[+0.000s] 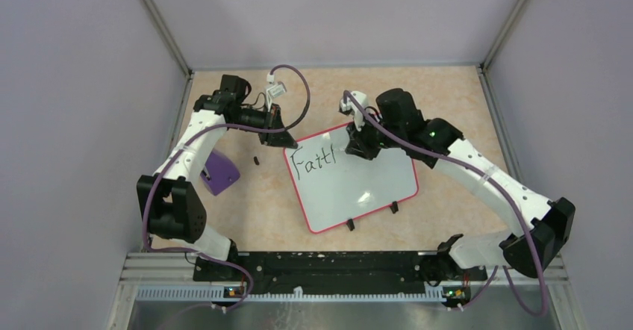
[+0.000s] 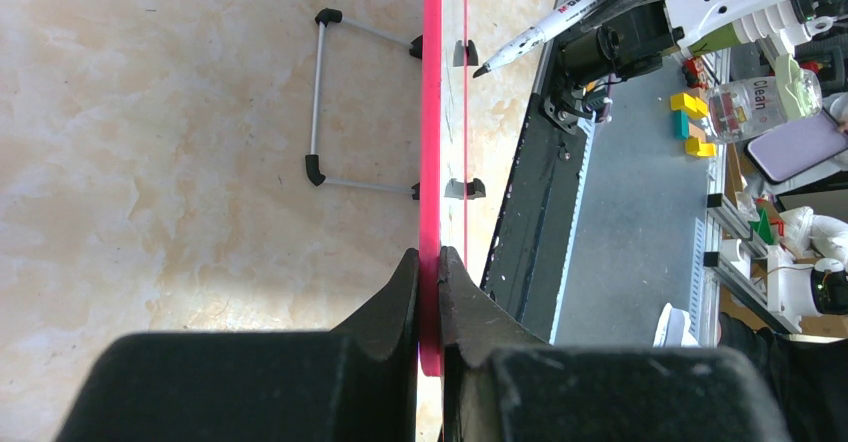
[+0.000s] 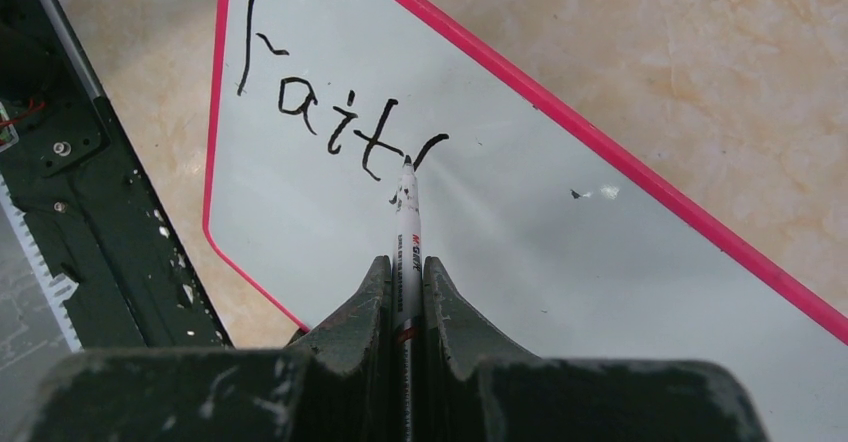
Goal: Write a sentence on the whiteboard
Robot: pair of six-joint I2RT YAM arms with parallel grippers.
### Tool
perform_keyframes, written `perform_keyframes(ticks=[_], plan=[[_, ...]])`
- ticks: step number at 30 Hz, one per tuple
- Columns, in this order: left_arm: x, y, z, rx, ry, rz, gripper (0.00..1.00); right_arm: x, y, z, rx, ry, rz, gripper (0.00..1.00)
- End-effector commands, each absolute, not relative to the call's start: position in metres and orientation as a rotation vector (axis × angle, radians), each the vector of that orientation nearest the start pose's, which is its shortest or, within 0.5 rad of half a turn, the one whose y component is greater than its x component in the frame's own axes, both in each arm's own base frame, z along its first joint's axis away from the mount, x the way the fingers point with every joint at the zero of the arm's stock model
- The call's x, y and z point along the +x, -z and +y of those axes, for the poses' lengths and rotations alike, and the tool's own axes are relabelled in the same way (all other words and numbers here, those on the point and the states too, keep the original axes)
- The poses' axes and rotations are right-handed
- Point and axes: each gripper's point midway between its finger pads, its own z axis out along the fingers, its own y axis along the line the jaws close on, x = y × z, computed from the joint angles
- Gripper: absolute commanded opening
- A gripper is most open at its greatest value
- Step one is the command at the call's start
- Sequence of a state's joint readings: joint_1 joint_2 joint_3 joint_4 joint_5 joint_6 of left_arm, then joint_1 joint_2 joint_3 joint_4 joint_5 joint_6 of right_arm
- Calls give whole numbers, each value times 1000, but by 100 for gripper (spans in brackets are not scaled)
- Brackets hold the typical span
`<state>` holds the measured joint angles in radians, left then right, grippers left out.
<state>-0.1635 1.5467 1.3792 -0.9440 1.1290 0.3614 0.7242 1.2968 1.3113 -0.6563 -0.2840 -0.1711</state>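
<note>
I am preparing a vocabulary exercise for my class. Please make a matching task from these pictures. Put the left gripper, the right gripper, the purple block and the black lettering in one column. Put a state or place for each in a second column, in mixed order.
Column one
1. left gripper
2. right gripper
3. purple block
4. lettering

Column two
A. black strokes on the white face of the whiteboard
B. shut on the marker
C. on the table, apart from the whiteboard
D. shut on the whiteboard's red-pink rim

Pairs: 1-D, 2-B, 3-C, 4-A
</note>
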Motion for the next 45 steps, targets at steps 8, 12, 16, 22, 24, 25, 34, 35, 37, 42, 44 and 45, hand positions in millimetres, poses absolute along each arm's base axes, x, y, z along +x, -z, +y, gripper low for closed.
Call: perform_keyframes(ticks=[8,12,16,22,24,25,34,35,37,42,44,45], plan=[[268,-233,-200,935,1345,2067,0,256,-260,281,-1108,-605,1917,0],[268,-232,-199,934,1341,2068,0,258,-258,280,-1108,-597,1923,0],[269,-232,-200,934,1343,2069,0,262,-256,278,-1102,-565,1927,0],[268,-231,-200,932,1346,2071,0,267,-254,273,-1082,-543,1940,0],[269,-232,-200,931,1344,2072,0,269,-255,271,-1076,-539,1940,0],[269,-232,-200,933,1343,2070,0,269,-256,270,-1072,-536,1938,0],[270,-231,-200,930,1347,2074,0,267,-252,256,-1061,-504,1957,0],[269,-231,-200,930,1347,2074,0,266,-250,255,-1063,-503,1963,0],[270,-231,-200,929,1348,2073,0,265,-247,253,-1063,-501,1968,0],[271,-231,-200,929,1342,2075,0,256,-233,249,-1081,-510,1998,0],[271,-231,-200,931,1342,2073,0,252,-228,247,-1086,-518,2008,0],[271,-231,-200,930,1343,2073,0,251,-226,247,-1091,-520,2009,0]])
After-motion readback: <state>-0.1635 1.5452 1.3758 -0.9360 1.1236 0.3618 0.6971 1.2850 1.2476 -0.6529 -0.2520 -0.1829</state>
